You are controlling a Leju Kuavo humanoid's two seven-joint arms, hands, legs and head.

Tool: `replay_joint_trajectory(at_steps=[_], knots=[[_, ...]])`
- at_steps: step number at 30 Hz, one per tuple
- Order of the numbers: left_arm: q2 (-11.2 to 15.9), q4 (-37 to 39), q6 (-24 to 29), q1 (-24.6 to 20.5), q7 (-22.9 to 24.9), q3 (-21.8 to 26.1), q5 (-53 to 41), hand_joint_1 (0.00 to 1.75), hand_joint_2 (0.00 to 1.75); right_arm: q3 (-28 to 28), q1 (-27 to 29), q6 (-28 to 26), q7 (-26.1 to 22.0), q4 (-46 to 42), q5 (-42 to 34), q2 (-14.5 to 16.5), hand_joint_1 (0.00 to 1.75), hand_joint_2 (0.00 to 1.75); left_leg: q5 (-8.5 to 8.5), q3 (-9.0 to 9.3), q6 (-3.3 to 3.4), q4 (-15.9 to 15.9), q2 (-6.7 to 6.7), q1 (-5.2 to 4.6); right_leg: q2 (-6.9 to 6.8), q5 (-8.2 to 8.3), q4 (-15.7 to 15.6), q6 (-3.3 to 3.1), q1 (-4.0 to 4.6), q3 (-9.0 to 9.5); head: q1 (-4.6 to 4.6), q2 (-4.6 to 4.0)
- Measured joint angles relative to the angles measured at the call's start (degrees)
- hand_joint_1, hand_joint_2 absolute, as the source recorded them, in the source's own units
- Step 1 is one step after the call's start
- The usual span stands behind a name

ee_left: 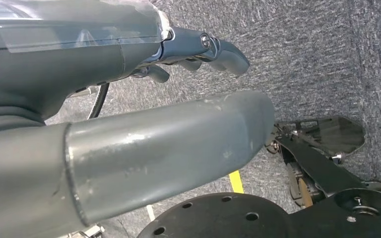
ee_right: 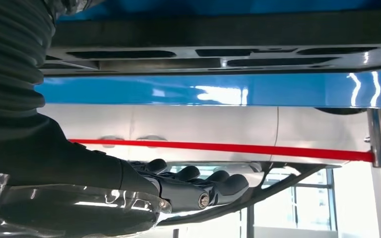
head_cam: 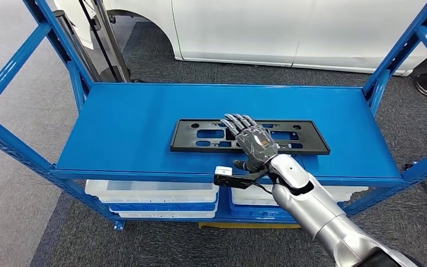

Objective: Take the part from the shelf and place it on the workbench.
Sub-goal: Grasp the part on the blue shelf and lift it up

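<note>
- Grey carpet floor (head_cam: 28,83) surrounds a blue steel shelf rack (head_cam: 122,122), with a white car body (head_cam: 289,28) behind it
- Black plastic part (head_cam: 200,135), a long flat frame with cut-outs, lies flat on the top shelf, near its front edge
- Right hand (head_cam: 251,138) is stretched out over the middle of the part, fingers extended and slightly spread, holding nothing; whether the fingers touch the part cannot be told
- Left hand (ee_left: 129,94) hangs over the carpet, fingers extended, holding nothing
- Bare blue shelf lies on both sides of the part
- White and blue bins (head_cam: 155,197) sit on the lower shelf
</note>
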Motion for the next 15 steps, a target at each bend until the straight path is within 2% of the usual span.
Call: replay_joint_trajectory(at_steps=[7,15], knots=[[0.0,0.01,0.0,-0.01,0.1,0.35,-0.49,0.0,0.0,0.78,-2.16,-2.75,0.67,7.39,1.01,2.73,0.0,1.75,0.0,-0.01,0.0,0.01,-0.01,0.0,-0.01,0.0,0.0,0.01,0.0,0.0,0.0,0.0],[0.0,0.02,0.14,0.02,0.17,0.49,-0.87,0.0,0.0,0.85,-3.5,-5.15,2.59,13.46,3.58,3.97,0.0,1.75,0.0,-0.01,0.0,0.03,-0.02,-0.01,-0.02,0.01,-0.01,0.01,-0.01,0.01,0.0,-0.01]])
